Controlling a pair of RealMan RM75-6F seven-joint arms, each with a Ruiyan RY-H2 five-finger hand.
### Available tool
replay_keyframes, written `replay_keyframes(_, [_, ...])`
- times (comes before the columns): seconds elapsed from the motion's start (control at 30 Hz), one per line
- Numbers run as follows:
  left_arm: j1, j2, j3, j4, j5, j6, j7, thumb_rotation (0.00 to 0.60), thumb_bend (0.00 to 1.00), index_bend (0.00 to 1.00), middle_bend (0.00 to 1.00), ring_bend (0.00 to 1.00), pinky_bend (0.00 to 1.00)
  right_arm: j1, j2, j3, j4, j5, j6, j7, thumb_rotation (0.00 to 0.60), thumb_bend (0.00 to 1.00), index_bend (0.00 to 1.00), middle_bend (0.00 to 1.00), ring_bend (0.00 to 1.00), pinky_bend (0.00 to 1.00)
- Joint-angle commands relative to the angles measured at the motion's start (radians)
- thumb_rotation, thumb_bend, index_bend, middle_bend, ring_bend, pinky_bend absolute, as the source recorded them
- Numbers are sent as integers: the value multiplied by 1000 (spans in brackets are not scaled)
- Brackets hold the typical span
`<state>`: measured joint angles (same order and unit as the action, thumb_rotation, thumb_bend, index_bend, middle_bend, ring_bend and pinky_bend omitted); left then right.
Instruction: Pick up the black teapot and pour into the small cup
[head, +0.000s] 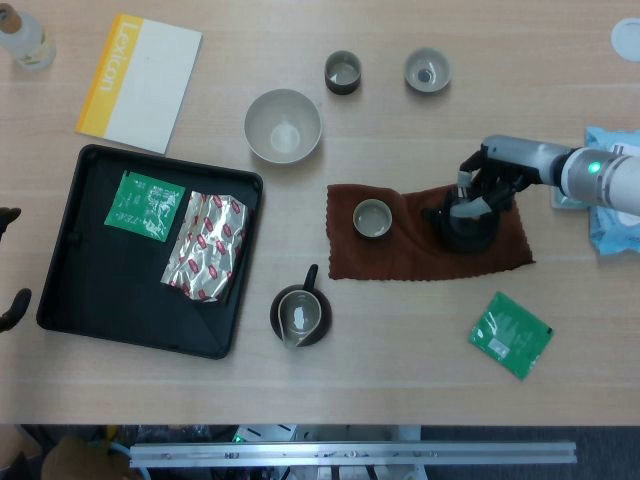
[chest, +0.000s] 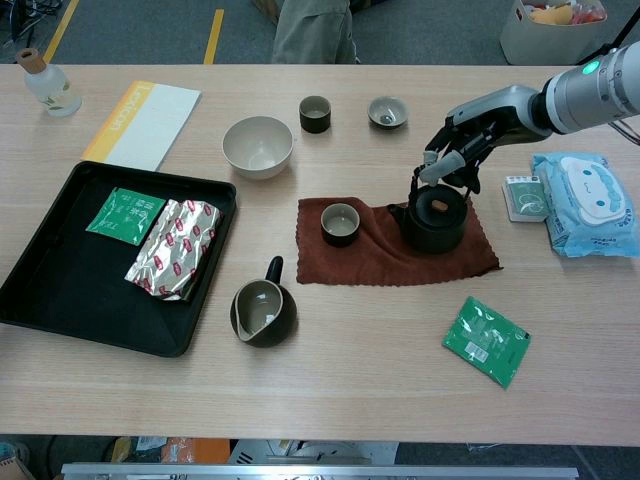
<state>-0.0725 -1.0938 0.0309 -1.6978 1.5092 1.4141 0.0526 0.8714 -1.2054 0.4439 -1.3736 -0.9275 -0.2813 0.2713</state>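
Teapot (chest: 433, 216), black, stood on the brown cloth (chest: 370, 258), right of the small cup (chest: 340, 222). Over it, the right hand (chest: 462, 144) gripped its handle. The left hand (head: 10, 300) barely showed; I couldn't tell its state.
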Motion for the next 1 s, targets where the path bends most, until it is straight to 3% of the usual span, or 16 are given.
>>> replay_keyframes(0.03, [0,0,1,0,-1,-2,0,600,288,108,154,160,170,23,-12,-33,7,-5,2,10,402,192,541,714,694,445])
replay_keyframes(0.67, [-1,-3,1,-3,3,-1,3,600,288,108,154,160,170,69,-20,-129,-3,-11,21,13,401,192,555,686,689,445])
replay_keyframes(1.0, [-1,-1,1,-5,2,0,7,600,288,108,154,160,170,56,-13,-94,9,27,-19,-9,403,191,595,735,732,403])
